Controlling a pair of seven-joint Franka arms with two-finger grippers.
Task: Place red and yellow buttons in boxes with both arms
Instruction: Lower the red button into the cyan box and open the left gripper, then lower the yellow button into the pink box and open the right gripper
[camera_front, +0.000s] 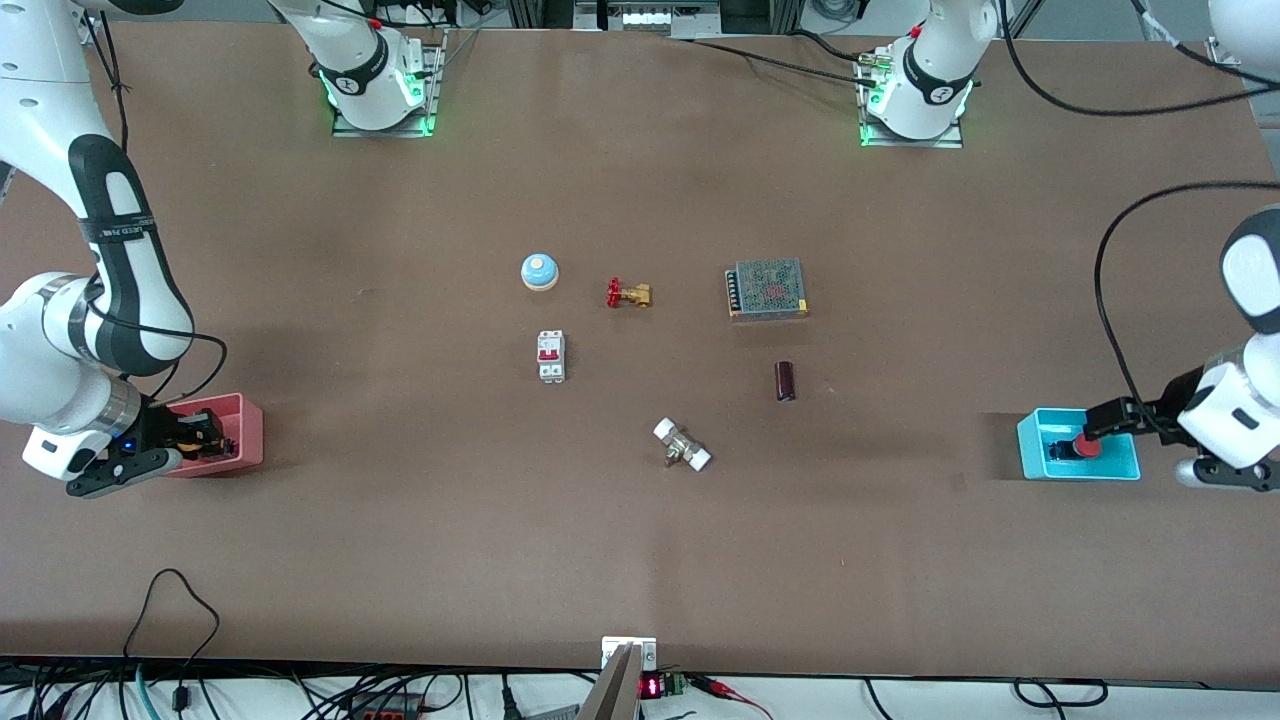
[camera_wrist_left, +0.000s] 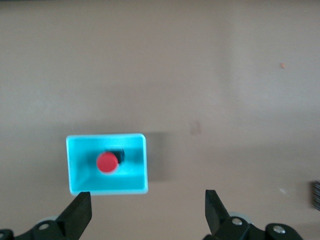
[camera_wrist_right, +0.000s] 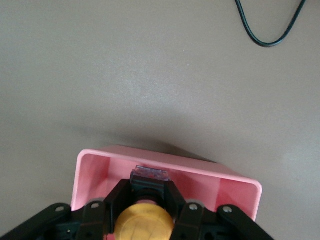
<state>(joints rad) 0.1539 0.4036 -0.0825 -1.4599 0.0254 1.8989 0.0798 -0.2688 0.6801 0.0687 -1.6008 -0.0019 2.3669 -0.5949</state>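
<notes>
The red button (camera_front: 1086, 446) lies inside the cyan box (camera_front: 1030, 445) at the left arm's end of the table. In the left wrist view the red button (camera_wrist_left: 107, 162) rests free in the cyan box (camera_wrist_left: 142, 167). My left gripper (camera_front: 1108, 414) is open and empty, raised over the box's edge; in its own view the gripper (camera_wrist_left: 147, 212) has its jaws wide apart. My right gripper (camera_front: 197, 436) is shut on the yellow button (camera_wrist_right: 144, 224) and holds it inside the pink-red box (camera_front: 245, 440), which also shows in the right wrist view (camera_wrist_right: 95, 165).
Mid-table lie a pale blue dome (camera_front: 539, 271), a brass valve with a red handle (camera_front: 628, 294), a metal power supply (camera_front: 767, 288), a white breaker (camera_front: 551, 356), a dark cylinder (camera_front: 785, 381) and a white fitting (camera_front: 682, 445).
</notes>
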